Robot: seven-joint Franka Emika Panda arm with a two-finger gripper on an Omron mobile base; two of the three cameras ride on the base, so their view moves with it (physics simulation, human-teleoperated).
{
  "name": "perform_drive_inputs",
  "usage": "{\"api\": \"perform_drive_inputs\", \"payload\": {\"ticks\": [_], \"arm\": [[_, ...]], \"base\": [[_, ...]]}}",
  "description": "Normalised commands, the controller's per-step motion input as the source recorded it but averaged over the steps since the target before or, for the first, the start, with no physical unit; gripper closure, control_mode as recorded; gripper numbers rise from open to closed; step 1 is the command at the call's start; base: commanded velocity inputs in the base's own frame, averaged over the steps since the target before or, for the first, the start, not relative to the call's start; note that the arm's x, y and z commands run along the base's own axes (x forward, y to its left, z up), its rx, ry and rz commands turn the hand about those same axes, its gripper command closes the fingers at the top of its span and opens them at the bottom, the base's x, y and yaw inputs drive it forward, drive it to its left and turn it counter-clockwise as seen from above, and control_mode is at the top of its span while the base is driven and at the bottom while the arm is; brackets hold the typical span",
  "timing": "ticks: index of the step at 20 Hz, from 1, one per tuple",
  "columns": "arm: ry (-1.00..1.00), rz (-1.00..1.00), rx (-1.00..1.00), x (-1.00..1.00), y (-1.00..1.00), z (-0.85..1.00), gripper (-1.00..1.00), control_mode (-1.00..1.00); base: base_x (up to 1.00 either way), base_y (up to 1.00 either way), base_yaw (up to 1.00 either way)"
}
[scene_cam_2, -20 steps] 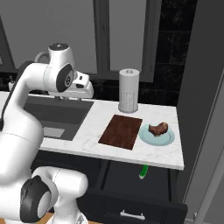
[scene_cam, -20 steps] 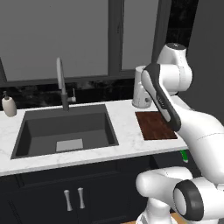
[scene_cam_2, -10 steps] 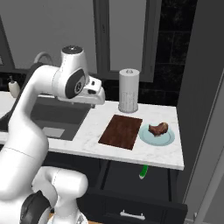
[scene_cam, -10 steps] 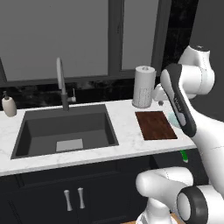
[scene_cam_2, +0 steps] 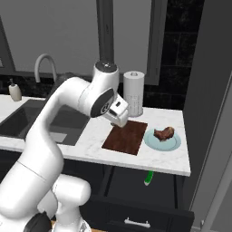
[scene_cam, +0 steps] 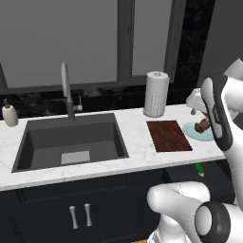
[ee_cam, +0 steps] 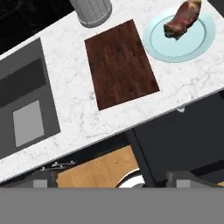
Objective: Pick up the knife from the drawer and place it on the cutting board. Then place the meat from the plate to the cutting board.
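"Hand view first: what could go wrong from here?"

"The knife (scene_cam_2: pixel 148 177) is the worry. It sits low in the open drawer (scene_cam_2: pixel 136 216), under the near edge of the counter (ee_cam: pixel 65 118), right of the sink (ee_cam: pixel 22 100). I'm up above the cutting board (ee_cam: pixel 120 63), so I have to come down past that stone lip. If I come in too close, my wrist knocks the edge. If I catch the slim green handle off-centre, it twists out or drops deeper into the drawer."

"Can you see how it lies?"

"Poorly. From the base cameras it looks propped up on end, but I wouldn't swear to it (from above I catch perhaps a pale speck at the counter edge)."

"And your pincer?"

"My pincer (scene_cam_2: pixel 121 122) has its jaws spread wide. It holds nothing and touches nothing, and it hangs over the board's far left corner, near the paper-towel roll (ee_cam: pixel 91 8)."

"The meat?"

"The meat (ee_cam: pixel 183 18) lies on the plate (ee_cam: pixel 205 41), just right of the board. A careless swing could nudge that plate."
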Motion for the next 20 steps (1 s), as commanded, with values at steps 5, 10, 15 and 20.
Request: {"api": "perform_drive_inputs", "payload": {"ticks": [5,10,15,20], "arm": [[0.03,-0.42,0.44,0.04,-0.63,-0.44,-1.0,-1.0],[0.16,-0.2,0.26,0.21,-0.59,-0.36,-1.0,-1.0],[0.31,-0.08,0.05,0.37,-0.44,-0.52,-1.0,-1.0],[0.39,-0.01,-0.08,0.13,-0.03,-0.77,-1.0,-1.0]], "base": [[0.0,0.0,0.0],[0.0,0.0,0.0],[0.0,0.0,0.0],[0.0,0.0,0.0]]}}
